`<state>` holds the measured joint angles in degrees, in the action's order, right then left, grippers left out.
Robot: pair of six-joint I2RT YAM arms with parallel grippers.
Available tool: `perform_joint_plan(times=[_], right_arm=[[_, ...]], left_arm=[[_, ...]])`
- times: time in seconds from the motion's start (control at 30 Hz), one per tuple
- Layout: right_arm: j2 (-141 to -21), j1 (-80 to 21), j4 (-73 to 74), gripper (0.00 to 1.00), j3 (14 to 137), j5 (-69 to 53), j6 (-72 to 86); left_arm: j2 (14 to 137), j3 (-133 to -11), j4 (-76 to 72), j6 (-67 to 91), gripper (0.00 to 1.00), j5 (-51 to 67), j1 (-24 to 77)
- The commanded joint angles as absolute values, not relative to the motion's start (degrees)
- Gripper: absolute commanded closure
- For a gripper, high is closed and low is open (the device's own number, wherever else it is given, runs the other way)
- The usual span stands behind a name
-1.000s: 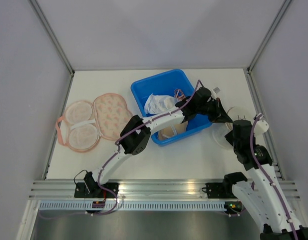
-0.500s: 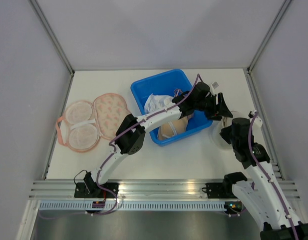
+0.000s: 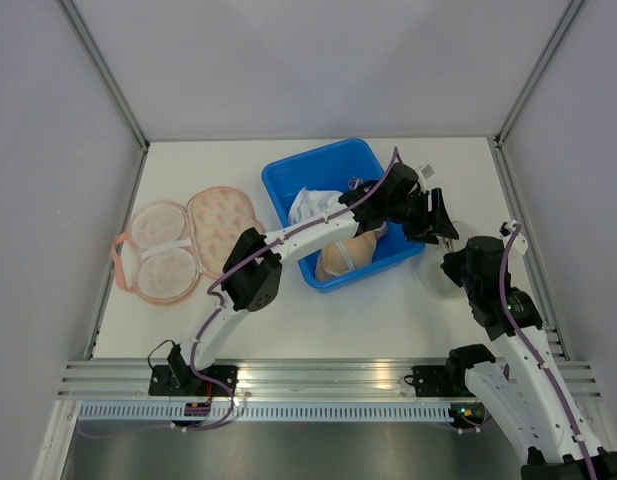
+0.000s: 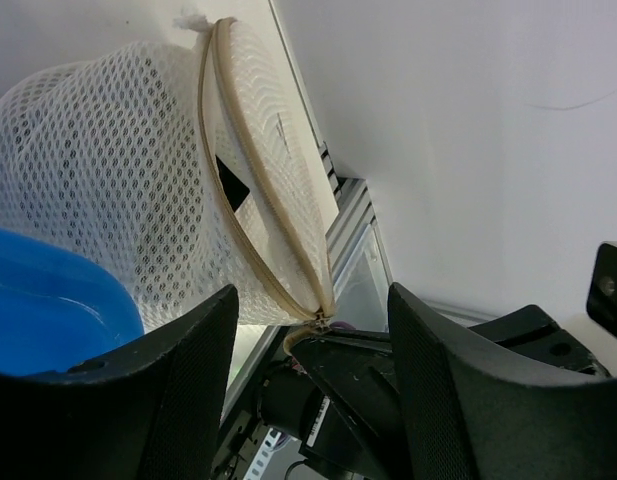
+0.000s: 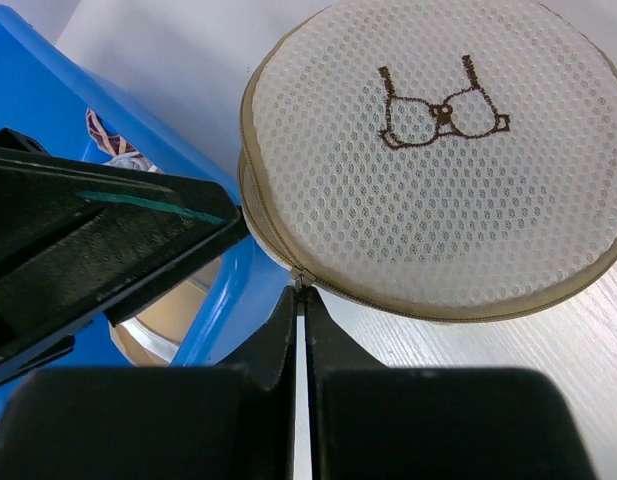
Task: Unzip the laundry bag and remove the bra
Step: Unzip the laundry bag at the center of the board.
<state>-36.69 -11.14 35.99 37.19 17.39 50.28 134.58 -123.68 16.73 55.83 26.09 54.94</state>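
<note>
Right wrist view showed the right gripper (image 5: 300,298) clamped on the zipper pull (image 5: 299,279) at the rim of the laundry bag (image 5: 438,170), probably ready to unzip. Beside the bag, the left gripper (image 4: 310,310) was spread and empty.

- The top external camera looked down from above and behind the arm bases; from afar it took in the whole white table (image 3: 188,170), the blue plastic tub (image 3: 288,180) and the round white mesh laundry bag (image 3: 435,280);
- the left wrist camera sat close, facing past the left gripper (image 4: 313,370) and over the tub's corner onto the bag's zipped edge;
- the right wrist camera looked along the right gripper (image 5: 300,300), very near the bag's printed face;
- both wrist views shared the bag, the tub and the tan zip pull (image 5: 298,281).
</note>
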Motion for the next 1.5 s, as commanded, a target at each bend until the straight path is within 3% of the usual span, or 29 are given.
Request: perform_joint_plan(times=[0.0, 0.3, 0.43, 0.53, 0.7, 1.0, 1.33, 1.47], right_arm=[[-36.47, -11.16, 33.66, 1.0, 37.26, 18.02, 50.1], [-36.65, -11.16, 32.35, 1.0, 36.83, 17.4, 49.66], [-36.39, -11.16, 32.78, 1.0, 36.47, 17.58, 49.31], [-35.86, -11.16, 33.66, 1.0, 36.47, 17.23, 49.39], [-34.11, -11.16, 36.21, 1.0, 34.72, 18.02, 49.75], [-36.74, -11.16, 45.61, 1.0, 38.94, 22.42, 47.11], [-35.86, -11.08, 44.83, 1.0, 39.03, 16.71, 45.62], [-36.47, -11.16, 41.66, 1.0, 39.2, 8.37, 40.79]], left_arm=[[133.42, -123.57, 17.84, 52.91, 0.33, 26.46, 55.46], [135.61, -124.54, 16.71, 54.58, 0.37, 28.21, 56.51], [138.07, -124.8, 11.96, 56.95, 0.52, 31.9, 56.95], [138.69, -124.72, 8.89, 58.44, 0.77, 32.43, 56.87], [140.01, -124.01, 1.33, 61.17, 0.98, 33.13, 56.52], [143.08, -125.16, -7.99, 67.32, 0.98, 34.27, 53.27], [144.05, -125.51, -10.99, 68.82, 0.98, 36.56, 52.65], [143.09, -125.42, -10.46, 67.94, 0.94, 37.79, 52.56]])
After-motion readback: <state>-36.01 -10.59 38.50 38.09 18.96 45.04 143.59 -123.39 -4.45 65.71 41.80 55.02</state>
